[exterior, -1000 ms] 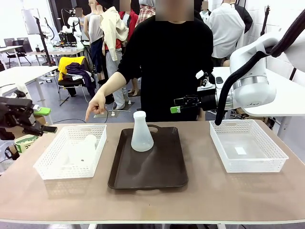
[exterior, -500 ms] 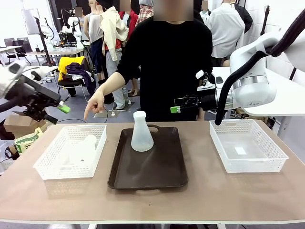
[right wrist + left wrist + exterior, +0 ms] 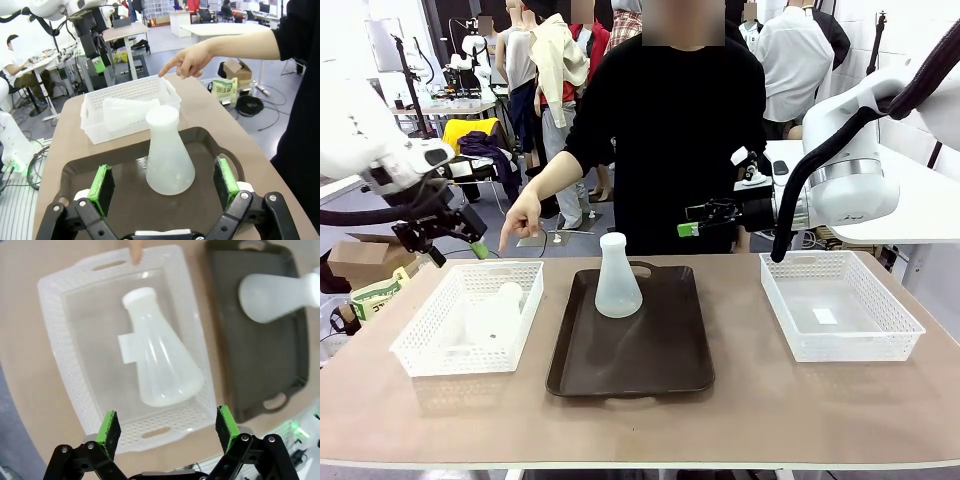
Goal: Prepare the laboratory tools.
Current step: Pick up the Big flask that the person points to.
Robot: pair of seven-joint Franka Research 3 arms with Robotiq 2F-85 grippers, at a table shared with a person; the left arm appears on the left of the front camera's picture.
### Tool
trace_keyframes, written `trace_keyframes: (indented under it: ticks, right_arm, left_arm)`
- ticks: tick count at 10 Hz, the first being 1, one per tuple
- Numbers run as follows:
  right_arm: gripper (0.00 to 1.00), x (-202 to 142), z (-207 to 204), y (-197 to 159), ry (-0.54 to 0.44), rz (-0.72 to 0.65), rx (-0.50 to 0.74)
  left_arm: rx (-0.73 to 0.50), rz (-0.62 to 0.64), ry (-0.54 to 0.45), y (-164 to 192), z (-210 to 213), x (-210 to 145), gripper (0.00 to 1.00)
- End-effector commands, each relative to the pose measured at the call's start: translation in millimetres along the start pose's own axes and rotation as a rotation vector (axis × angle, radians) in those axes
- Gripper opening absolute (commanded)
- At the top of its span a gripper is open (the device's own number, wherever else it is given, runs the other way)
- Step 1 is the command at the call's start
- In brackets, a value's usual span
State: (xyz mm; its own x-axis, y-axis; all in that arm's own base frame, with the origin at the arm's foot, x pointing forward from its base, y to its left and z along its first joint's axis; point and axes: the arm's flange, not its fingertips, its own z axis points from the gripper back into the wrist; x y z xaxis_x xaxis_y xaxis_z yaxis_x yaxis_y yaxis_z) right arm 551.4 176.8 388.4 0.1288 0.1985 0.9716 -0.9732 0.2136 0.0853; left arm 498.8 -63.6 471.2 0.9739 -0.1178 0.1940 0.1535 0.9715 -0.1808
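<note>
Two flasks, one singled out

Lying flask (image 3: 160,365) on its side inside left mesh basket (image 3: 60,355), just below pointing hand (image 3: 523,218): probably flagged as the next pick. Upright flask (image 3: 617,280) standing on dark tray (image 3: 640,360), seemingly already staged. Left gripper (image 3: 167,426) above the basket, jaws wide apart, gripping nothing. Right gripper (image 3: 163,186) facing the tray flask, jaws equally wide, touching nothing.

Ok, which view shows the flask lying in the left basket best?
The left wrist view: it looks straight down on the flask, whole, on its side in the white basket. The front view gives a pale shape through the mesh; the right wrist view shows it behind the upright flask, partly hidden by the basket wall.
</note>
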Motion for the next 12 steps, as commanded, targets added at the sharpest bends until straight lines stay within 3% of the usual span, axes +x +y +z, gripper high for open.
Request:
trace_keyframes:
  ticks: [1, 4, 8, 12]
  right_arm:
    - [1.00, 0, 0, 1, 0.001, -0.006, -0.001]
    - [1.00, 0, 0, 1, 0.001, -0.006, -0.001]
    - [1.00, 0, 0, 1, 0.001, -0.006, -0.001]
    - [1.00, 0, 0, 1, 0.001, -0.006, -0.001]
  left_arm:
    - [0.112, -0.002, -0.012, -9, -19, 23, 1.00]
    - [0.153, -0.013, -0.031, -17, -52, 43, 1.00]
    - [0.161, 0.005, 0.047, -20, -89, 59, 1.00]
    - [0.182, 0.095, 0.045, -19, -125, 72, 1.00]
